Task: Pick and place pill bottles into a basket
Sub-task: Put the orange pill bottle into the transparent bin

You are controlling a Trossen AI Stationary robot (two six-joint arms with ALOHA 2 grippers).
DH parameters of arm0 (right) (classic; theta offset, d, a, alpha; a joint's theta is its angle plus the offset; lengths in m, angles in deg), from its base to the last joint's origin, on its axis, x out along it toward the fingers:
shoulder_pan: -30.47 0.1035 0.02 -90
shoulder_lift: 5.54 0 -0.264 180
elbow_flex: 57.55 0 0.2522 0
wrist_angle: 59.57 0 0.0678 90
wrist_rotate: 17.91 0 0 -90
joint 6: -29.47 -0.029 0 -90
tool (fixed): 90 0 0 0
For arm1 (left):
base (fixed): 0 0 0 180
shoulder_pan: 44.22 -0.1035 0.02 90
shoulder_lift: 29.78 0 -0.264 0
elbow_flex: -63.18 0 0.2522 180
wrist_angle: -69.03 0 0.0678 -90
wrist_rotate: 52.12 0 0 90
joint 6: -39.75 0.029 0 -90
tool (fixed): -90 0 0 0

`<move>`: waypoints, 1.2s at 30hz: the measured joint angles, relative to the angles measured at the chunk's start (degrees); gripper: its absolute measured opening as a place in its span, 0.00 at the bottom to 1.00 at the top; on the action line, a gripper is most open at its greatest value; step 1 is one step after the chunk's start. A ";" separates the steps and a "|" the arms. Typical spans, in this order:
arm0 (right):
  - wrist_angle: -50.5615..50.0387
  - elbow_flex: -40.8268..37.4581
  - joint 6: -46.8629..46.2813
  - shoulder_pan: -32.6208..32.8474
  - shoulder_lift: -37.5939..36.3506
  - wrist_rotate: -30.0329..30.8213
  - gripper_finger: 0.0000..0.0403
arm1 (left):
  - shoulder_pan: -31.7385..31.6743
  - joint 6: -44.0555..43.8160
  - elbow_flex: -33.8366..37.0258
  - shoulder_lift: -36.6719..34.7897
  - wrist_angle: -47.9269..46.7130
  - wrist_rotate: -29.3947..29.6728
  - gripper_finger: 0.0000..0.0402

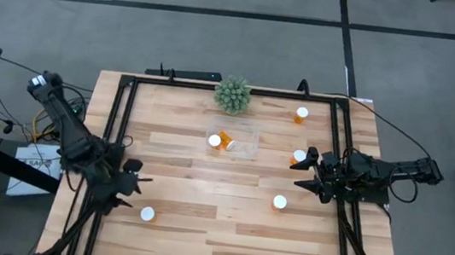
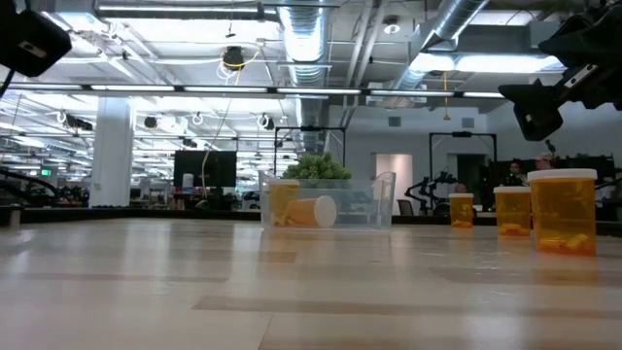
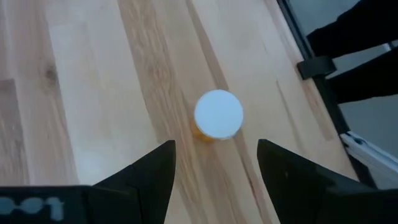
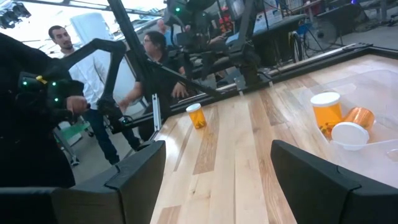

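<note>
Picking is the step in hand: the left gripper [image 3: 214, 168] hangs over a standing pill bottle [image 3: 218, 116] near the table's front-left, its jaws spread wide and empty. The white cap sits ahead of the gap between the fingers, a little beyond the tips, not yet between them. The next move, I judge, calls for a short advance and descent, then closing. The basket [image 1: 250, 131] already holds two bottles (one upright, one lying). The right gripper [image 1: 310, 170], also open, waits beside another bottle [image 1: 299, 156].
</note>
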 joint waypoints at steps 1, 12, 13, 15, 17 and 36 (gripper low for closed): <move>0.00 0.02 0.00 0.00 -0.02 0.00 0.71 | 0.75 -0.38 0.00 0.63 0.01 0.84 0.53; 0.02 0.02 -0.01 0.00 0.00 0.00 0.71 | 4.74 -12.75 9.95 5.43 13.66 -0.79 0.60; 0.00 0.02 -0.02 0.00 0.00 0.00 0.71 | 4.82 -13.62 10.37 5.36 13.81 -0.23 0.61; 0.00 0.02 -0.02 -0.01 -0.01 0.00 0.71 | 4.82 -14.14 11.00 5.26 14.21 0.88 0.62; 0.01 0.02 -0.01 0.00 0.00 0.02 0.71 | 4.82 -14.20 11.90 5.33 16.52 1.91 0.63; 0.00 0.00 0.00 0.00 0.00 0.02 0.71 | 4.80 -12.75 16.74 17.98 34.65 5.35 0.65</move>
